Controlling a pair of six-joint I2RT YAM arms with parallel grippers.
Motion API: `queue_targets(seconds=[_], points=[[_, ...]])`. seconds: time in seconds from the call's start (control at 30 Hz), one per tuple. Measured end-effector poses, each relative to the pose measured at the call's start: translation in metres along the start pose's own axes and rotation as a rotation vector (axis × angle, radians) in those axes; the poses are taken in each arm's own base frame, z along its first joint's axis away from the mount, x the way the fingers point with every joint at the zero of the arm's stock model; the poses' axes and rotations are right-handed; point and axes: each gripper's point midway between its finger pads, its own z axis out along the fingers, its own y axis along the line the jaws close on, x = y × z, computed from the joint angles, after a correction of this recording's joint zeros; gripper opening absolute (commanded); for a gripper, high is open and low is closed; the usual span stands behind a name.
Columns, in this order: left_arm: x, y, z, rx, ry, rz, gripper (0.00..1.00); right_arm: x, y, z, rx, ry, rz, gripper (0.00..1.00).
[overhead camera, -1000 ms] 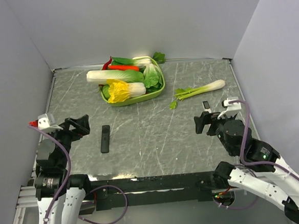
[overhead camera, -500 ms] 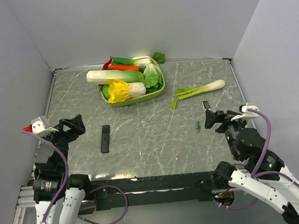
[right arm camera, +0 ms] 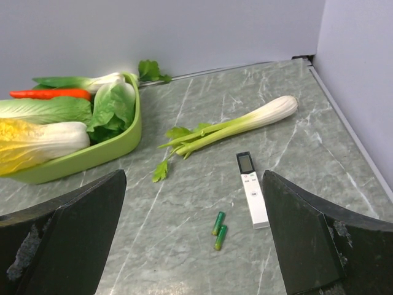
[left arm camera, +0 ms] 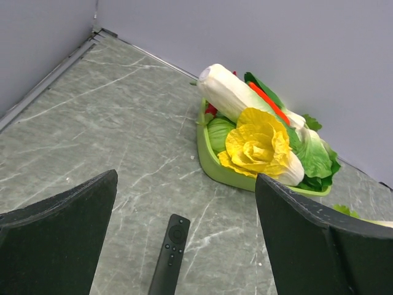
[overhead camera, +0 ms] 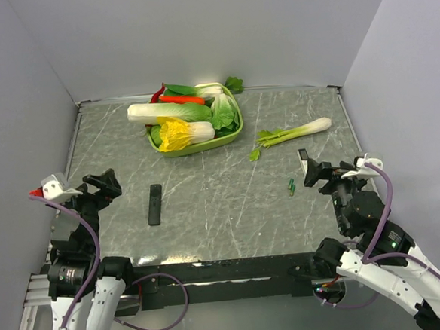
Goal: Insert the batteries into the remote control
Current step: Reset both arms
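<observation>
Moved: right claw [overhead camera: 317, 173] has pulled back to the right since a second ago, uncovering two green batteries [right arm camera: 218, 223] it was hiding; left claw [overhead camera: 102, 182] has slid back toward the left wall.
Left claw: fingers wide apart, nothing between them, near the remote [overhead camera: 155, 204] and to its left.
Right claw: spread wide too, empty, over the bench [overhead camera: 223, 210] just right of the batteries.
Batteries: on the bench at right, side by side and touching or nearly so, just beside a white device [right arm camera: 253, 200]; well apart from the remote.
Remote: flat on the bench left of centre, button face up, so the slot is underneath and unseen.
Battery look: tiny green cylinders, smooth and round, lying loose; which end is which is too small to tell.
Risk, roll: a finger nudging one battery would likely send it rolling, since nothing blocks it.
Risk, mix-up: the white device lies close by, and a wide claw could catch it along with a battery.
Risk, remote: until it is turned over and opened, no battery can go in.
</observation>
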Motion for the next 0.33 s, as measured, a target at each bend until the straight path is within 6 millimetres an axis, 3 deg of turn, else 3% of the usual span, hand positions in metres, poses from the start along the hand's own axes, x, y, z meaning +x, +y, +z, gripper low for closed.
queue_targets(seconds=[0.33], points=[[-0.0023, 0.0041, -0.0026, -0.018, -0.014, -0.006, 0.97, 0.0, -0.0071, -0.0023, 0.019, -0.012, 0.007, 0.99]])
